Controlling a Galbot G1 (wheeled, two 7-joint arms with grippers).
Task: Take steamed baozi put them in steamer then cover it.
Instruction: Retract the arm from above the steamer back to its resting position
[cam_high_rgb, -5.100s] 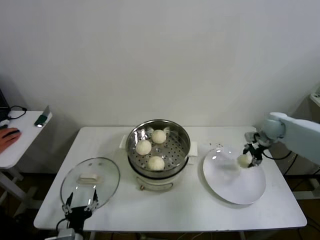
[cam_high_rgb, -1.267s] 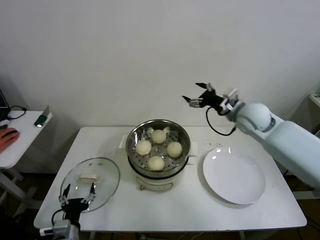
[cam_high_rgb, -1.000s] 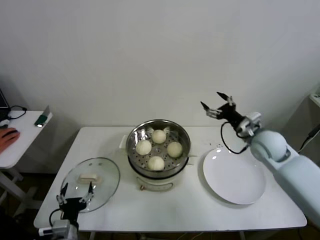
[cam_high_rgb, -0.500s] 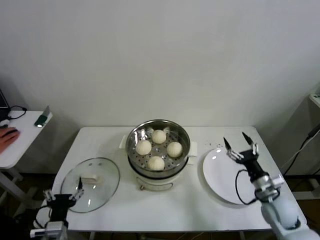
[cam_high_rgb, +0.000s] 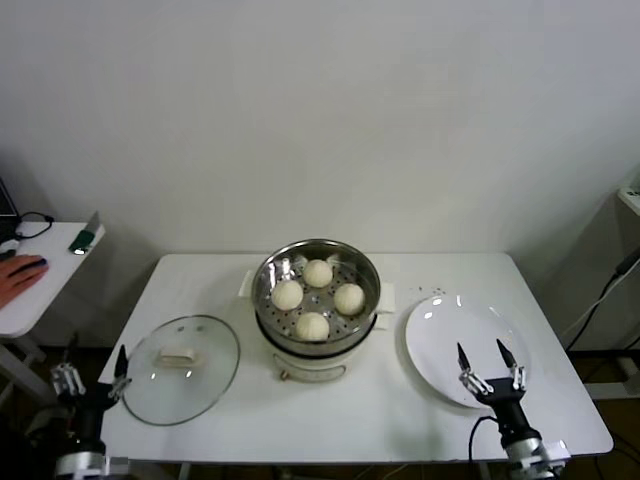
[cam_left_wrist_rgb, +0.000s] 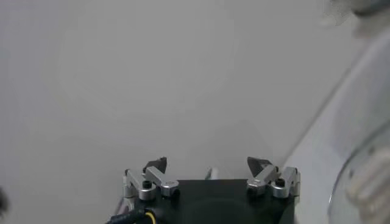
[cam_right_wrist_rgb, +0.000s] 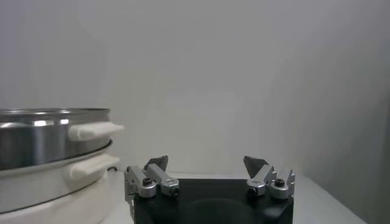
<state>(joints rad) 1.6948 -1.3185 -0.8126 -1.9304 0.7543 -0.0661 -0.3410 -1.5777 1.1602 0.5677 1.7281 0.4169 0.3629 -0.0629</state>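
step: loading done, we count four steamed baozi (cam_high_rgb: 317, 298) inside steamer (cam_high_rgb: 316, 262) | cover (cam_high_rgb: 181, 368) flat on table left of steamer | left gripper (cam_high_rgb: 92, 371) wide, empty, beside cover | right gripper (cam_high_rgb: 488, 367) wide, empty, right of steamer | next: we grab cover handle

1. The head view looks forward and down from above the near edge of the table (cam_high_rgb: 380, 420), taking in the whole tabletop, the far wall and a side desk (cam_high_rgb: 40, 275) at far left.
2. The left wrist view sits low, just behind the left gripper (cam_left_wrist_rgb: 210, 176), facing the wall; the glass lid (cam_left_wrist_rgb: 365, 182) shows at one edge.
3. The right wrist view sits low near table level, behind the right gripper (cam_right_wrist_rgb: 207, 173), facing the wall past the steamer (cam_right_wrist_rgb: 49, 146).
4. The head view shares the lid (cam_high_rgb: 180, 368) and steamer (cam_high_rgb: 316, 290) with the wrist views.
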